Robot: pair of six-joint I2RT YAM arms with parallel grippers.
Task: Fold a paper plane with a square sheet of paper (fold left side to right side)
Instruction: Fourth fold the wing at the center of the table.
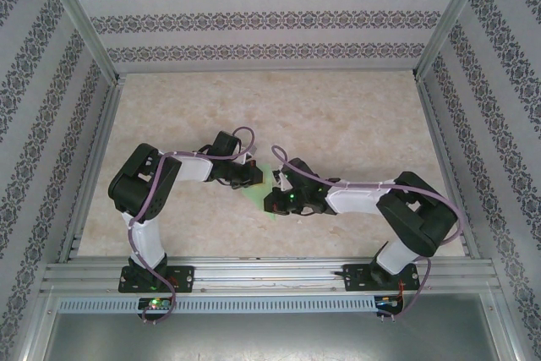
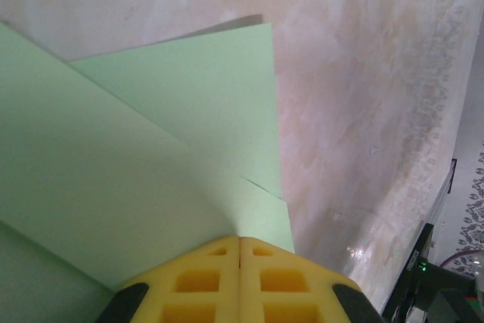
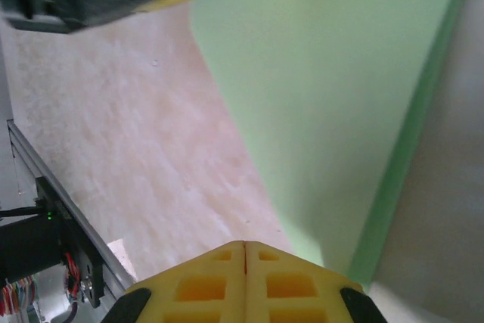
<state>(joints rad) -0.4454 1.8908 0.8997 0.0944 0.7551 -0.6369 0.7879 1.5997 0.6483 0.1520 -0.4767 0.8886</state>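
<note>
The left gripper [image 1: 256, 177] was clenched. In the left wrist view its yellow fingers [image 2: 200, 281] met flush along one seam, with no gap between them. The sheet of paper [image 2: 151, 172] ran right up to those tips and touched them, but whether an edge was caught in the seam could not be told. The right gripper [image 3: 244, 245] was clenched too, its pads stopped just short of meeting, and the green paper [image 3: 325, 96] lay just beside the tips on their right. No grip on it could be made out.

Seen from above, the paper [image 1: 257, 197] lay on the marbled table [image 1: 211, 116], beyond the middle of the aluminium rail [image 1: 270, 272] that carries both arm bases. Both grippers stood just beyond that same stretch of rail, the left one slightly farther from it than the right, with the paper showing between them.

The paper was partly folded. In the left wrist view one flap lay over another, its edge slanting from the upper left down to the fingertips. A sharp corner of the lower layer pointed away from the fingers, and its right edge ran almost straight back toward them. In the overhead view too little green showed to give the long axis relative to the rail.
</note>
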